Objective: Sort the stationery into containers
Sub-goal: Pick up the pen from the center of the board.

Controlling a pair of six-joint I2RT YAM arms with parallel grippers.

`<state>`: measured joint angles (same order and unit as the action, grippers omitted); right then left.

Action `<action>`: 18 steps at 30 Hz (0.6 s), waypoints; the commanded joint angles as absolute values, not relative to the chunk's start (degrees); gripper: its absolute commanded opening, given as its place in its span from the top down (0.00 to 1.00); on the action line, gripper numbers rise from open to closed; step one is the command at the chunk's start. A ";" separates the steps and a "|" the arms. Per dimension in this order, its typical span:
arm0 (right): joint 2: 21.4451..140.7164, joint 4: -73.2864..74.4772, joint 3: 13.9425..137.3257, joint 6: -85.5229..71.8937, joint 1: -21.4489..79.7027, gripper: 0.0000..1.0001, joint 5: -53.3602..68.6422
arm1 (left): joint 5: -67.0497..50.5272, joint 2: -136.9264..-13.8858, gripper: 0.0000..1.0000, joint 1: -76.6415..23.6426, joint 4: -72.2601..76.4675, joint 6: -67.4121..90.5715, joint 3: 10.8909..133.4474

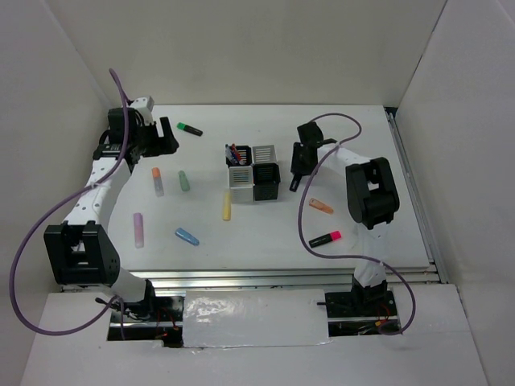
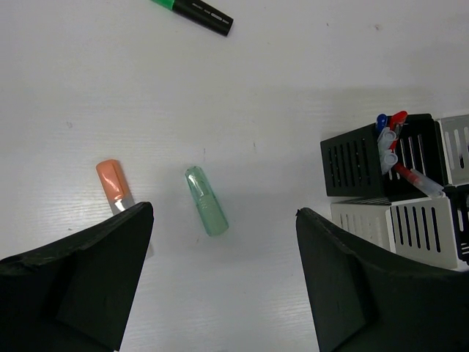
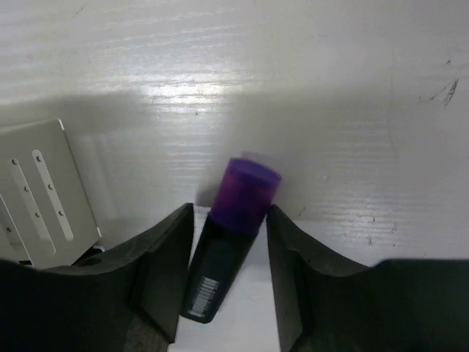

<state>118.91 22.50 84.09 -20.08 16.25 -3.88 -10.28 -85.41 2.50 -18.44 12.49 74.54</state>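
A black highlighter with a purple cap [image 3: 233,235] lies on the table between the fingers of my right gripper [image 3: 229,214], which stands open and narrow, with a slim gap on the left side. That gripper [image 1: 296,178] is just right of the containers [image 1: 253,171], a 2x2 block of black and silver-white cups. The back-left black cup [image 2: 355,165] holds red and blue pens [image 2: 392,147]. My left gripper [image 2: 225,246] hangs open and empty above a green pastel marker [image 2: 206,200] and an orange marker [image 2: 113,183].
Loose on the table are a green-ended black highlighter [image 1: 190,129], a yellow marker [image 1: 227,206], a lilac marker [image 1: 138,229], a blue marker [image 1: 187,236], an orange marker [image 1: 320,206] and a pink-ended black highlighter [image 1: 325,238]. White walls enclose the table.
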 commanded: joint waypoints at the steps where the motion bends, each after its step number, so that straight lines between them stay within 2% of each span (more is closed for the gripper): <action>1: 120.85 23.38 86.31 -20.56 16.43 0.51 -5.18 | -11.95 -85.17 0.09 2.90 -18.19 13.71 76.99; 2: 121.46 23.38 86.66 -20.65 16.70 0.57 -5.45 | -11.95 -85.08 0.09 2.99 -18.28 13.62 77.08; 6: 121.99 23.20 87.01 -20.48 17.05 0.67 -6.15 | -11.86 -85.60 0.09 3.43 -19.60 13.01 78.04; 7: 121.91 23.20 86.92 -20.39 17.05 0.78 -6.15 | -11.95 -85.43 0.09 3.51 -19.95 13.01 78.13; 9: 120.94 22.94 86.31 -19.78 17.05 0.89 -5.36 | -12.22 -85.61 0.09 3.95 -20.21 13.27 78.05; 10: 119.55 22.85 86.31 -19.25 17.14 1.00 -4.67 | -12.65 -85.52 0.09 3.96 -20.30 13.36 77.87; 15: 112.53 23.12 92.97 -15.74 15.48 1.00 -0.27 | -15.02 -84.56 0.08 4.92 -19.08 15.02 76.38; 18: 105.77 17.51 92.99 -13.37 14.50 1.00 1.32 | -17.22 -83.06 0.06 5.27 -16.97 16.25 74.89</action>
